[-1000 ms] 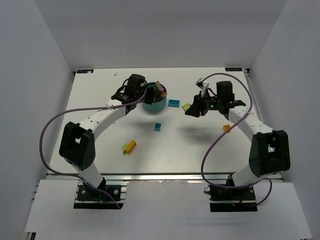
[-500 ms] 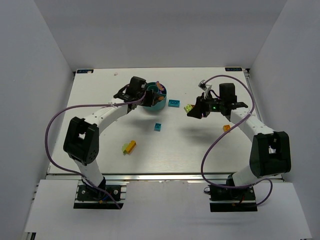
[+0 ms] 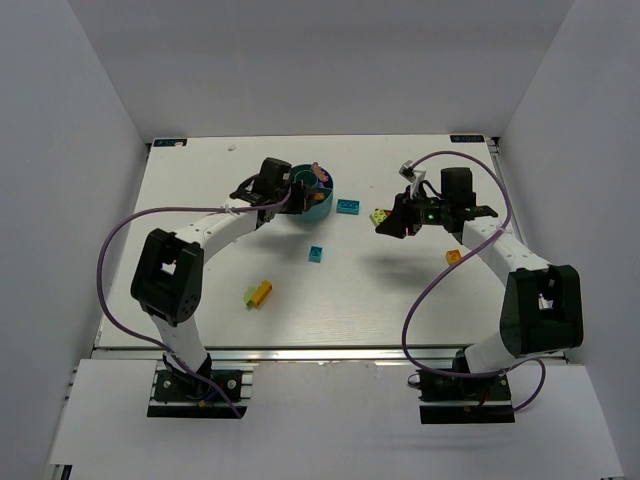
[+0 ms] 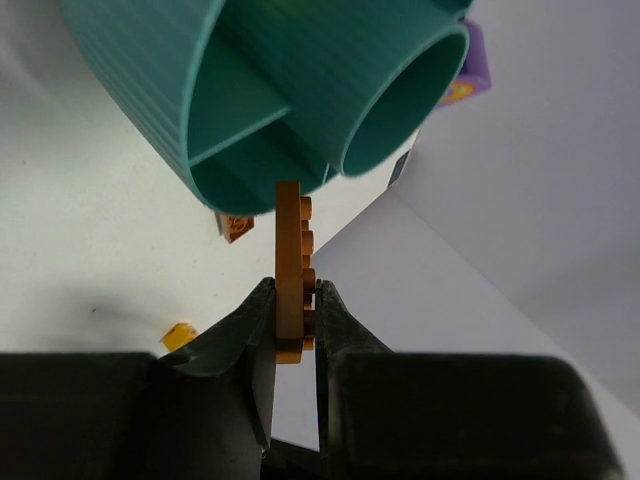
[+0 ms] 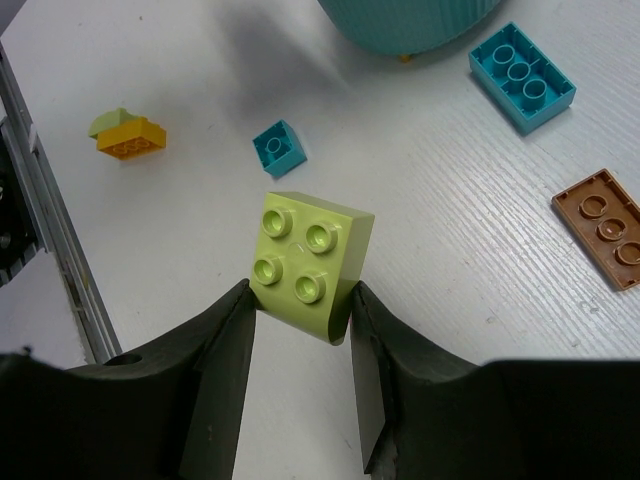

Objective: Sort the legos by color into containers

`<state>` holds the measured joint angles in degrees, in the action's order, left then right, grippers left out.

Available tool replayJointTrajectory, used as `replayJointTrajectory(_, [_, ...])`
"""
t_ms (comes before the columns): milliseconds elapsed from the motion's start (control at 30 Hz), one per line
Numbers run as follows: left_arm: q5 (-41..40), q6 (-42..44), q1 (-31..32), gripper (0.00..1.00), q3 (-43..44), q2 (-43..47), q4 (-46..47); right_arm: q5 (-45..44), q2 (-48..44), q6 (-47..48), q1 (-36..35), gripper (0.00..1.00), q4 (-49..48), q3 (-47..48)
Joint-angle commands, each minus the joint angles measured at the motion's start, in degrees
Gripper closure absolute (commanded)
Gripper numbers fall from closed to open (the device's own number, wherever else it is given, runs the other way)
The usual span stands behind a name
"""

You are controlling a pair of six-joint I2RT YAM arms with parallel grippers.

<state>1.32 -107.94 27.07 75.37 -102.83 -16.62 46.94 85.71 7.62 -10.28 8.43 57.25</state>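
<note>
The teal divided bowl (image 3: 318,203) stands at the table's far middle and is upright, its opening facing up. In the left wrist view the left gripper (image 4: 295,290) is shut on a flat orange brick (image 4: 289,262) held on edge just below the bowl's rim (image 4: 215,150), beside the round centre cup (image 4: 405,100). My right gripper (image 3: 392,222) is shut on a lime green four-stud brick (image 5: 308,262) and holds it above the table, right of the bowl. A purple brick (image 4: 466,72) lies at the bowl's far side.
On the table lie a long teal brick (image 3: 348,206), a small teal brick (image 3: 316,254), a yellow and lime pair (image 3: 258,293) and an orange brick (image 3: 453,256). A flat brown brick (image 5: 605,225) lies near the right gripper. White walls enclose the table.
My left gripper has pushed in closer to the bowl with the orange brick, and the bowl has stayed upright. My right gripper has shifted slightly right with the lime brick.
</note>
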Motion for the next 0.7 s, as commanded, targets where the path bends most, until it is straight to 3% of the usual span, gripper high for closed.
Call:
replayJointTrajectory(0, [-3.6,-3.0,-0.5,1.00,-2.4,2.0,2.5,1.6,-2.0,-0.2,0.4,1.00,-2.0,-0.5])
replayJointTrajectory(267, [-5.0,-5.9,-0.7,0.98,-4.8,2.0,6.4,1.9,-2.3,-0.1,0.5,1.00,-1.9,-0.6])
replayJointTrajectory(367, [-4.7,-5.9,-0.7,0.79,-4.5,1.8,7.4,1.9,-2.3,0.0,0.5,1.00,-1.7,-0.5])
replayJointTrajectory(400, [-4.4,-5.7,-0.7,0.67,-4.4,1.6,7.5,2.0,-2.4,0.0,0.6,1.00,-1.7,-0.5])
replayJointTrajectory(467, [-4.0,-5.4,-0.7,0.59,-4.1,1.7,7.6,1.9,-2.4,0.2,0.5,1.00,-1.4,-0.5])
replayJointTrajectory(500, [-3.8,-5.3,-0.7,0.49,-4.0,1.8,7.7,1.9,-2.4,0.2,0.6,1.00,-1.5,-0.5])
replayJointTrajectory(667, [-2.9,-4.6,-0.7,0.39,-4.2,2.8,7.2,2.1,-2.3,0.1,0.5,1.00,-1.5,-0.4])
